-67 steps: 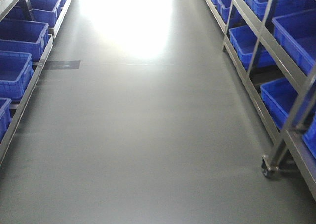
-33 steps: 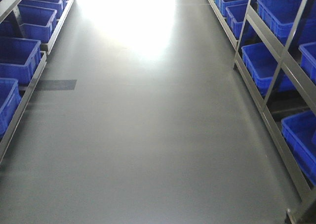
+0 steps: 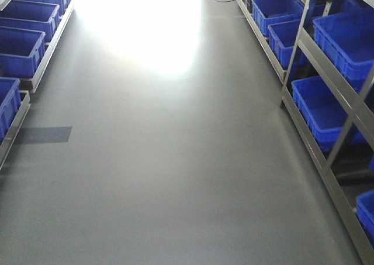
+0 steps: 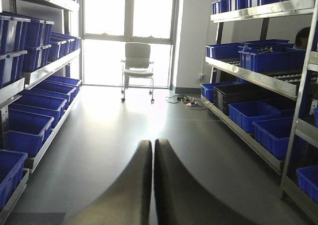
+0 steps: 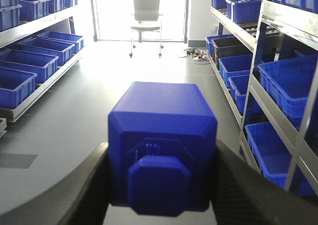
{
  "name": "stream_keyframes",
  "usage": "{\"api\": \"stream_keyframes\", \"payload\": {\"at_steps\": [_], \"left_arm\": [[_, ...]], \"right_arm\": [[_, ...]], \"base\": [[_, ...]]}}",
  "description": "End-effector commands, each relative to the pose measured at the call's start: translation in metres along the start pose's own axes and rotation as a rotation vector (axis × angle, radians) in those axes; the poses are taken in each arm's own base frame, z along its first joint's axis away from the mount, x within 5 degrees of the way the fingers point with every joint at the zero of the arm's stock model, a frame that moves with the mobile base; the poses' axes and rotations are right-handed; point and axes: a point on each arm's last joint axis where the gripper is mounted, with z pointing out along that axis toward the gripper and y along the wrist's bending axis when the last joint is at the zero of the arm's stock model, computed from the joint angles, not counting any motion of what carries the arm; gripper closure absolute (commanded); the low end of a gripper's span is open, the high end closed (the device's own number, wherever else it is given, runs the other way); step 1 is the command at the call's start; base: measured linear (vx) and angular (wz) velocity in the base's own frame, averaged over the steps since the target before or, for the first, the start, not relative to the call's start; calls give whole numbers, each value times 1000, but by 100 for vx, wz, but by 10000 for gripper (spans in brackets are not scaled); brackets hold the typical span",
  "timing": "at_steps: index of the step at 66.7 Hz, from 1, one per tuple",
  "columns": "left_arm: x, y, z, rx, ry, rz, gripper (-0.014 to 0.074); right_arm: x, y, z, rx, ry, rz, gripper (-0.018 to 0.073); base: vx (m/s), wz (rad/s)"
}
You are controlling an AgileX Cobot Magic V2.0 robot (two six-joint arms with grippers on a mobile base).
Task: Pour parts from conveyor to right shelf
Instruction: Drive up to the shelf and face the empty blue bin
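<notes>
Pickup looks done: the right gripper [image 5: 163, 187] clamps the blue block [image 5: 164, 120] at 6 o'clock, the left gripper [image 4: 153, 178] is pressed together and empty, and pouring at the right shelf [image 5: 257, 61], 3 o'clock, remains.

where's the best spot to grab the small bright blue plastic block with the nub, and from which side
By its two flat opposite side faces, one finger from each side, nub face left free. The small bright blue plastic block sits squarely that way between the right gripper's dark fingers.
</notes>
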Motion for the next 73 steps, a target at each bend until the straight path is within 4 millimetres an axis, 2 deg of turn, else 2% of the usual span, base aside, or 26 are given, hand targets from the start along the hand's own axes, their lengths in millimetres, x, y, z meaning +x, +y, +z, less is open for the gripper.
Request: {"api": "stream_keyframes", "payload": {"at_steps": [1,73], "left_arm": [[1,0,0,11,-60,-16,603],[1,0,0,11,-60,-16,603]], "right_arm": [[-15,-1,-1,12,-94,-5,564],[-15,-1,-1,12,-94,-5,564]], "base": [[67,1],[59,8]]}}
